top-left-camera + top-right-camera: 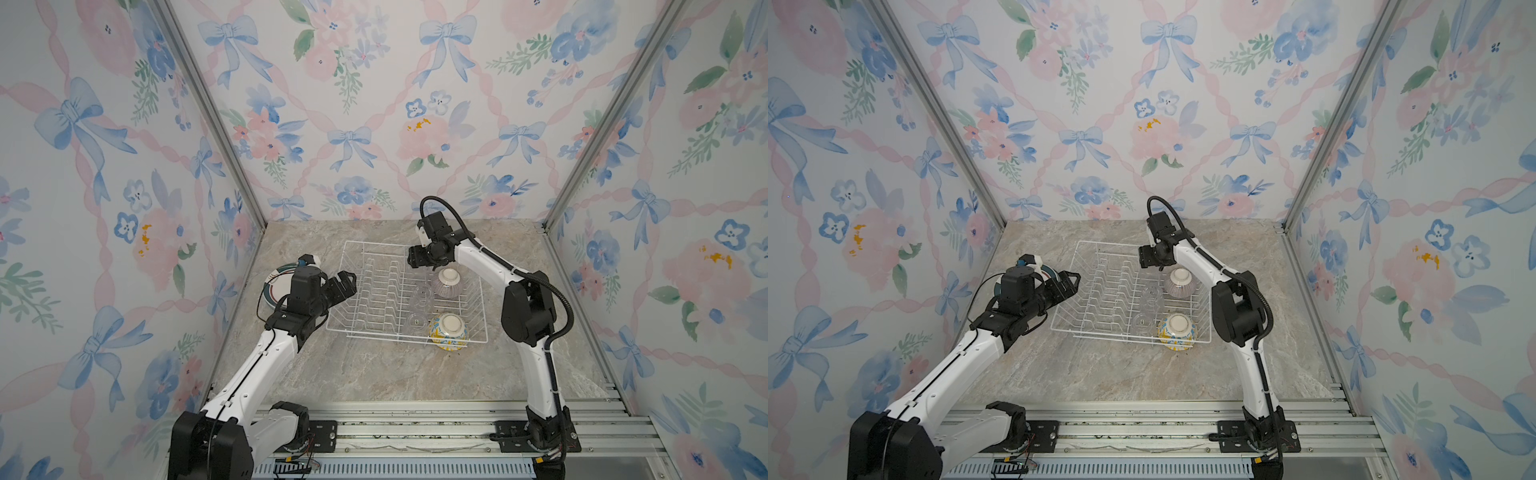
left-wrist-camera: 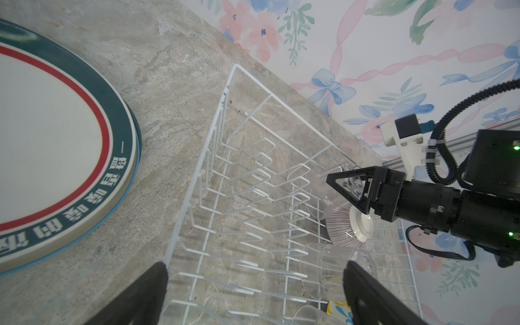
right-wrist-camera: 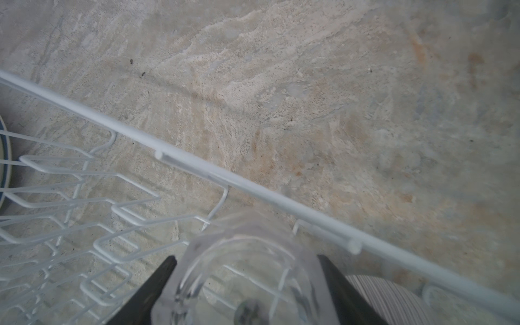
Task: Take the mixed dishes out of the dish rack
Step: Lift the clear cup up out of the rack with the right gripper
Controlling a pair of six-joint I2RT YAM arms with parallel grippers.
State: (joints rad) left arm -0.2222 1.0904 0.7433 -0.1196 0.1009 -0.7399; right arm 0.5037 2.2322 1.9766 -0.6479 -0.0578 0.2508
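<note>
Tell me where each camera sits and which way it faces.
Top views: high in front, looking down at the dish rack on the table; left arm and right arm show.
Left wrist: on the left arm, looking along the open left gripper over the rack's dividers; its fingertips show.
Right wrist: on the right arm, looking past the right gripper, closed on a glass cup; both fingers show.
Shared: left wrist and top views show the plate and striped bowl.

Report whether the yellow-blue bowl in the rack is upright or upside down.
Upside down. The yellow-blue bowl shows its white foot ring on top, in the dish rack.
</note>
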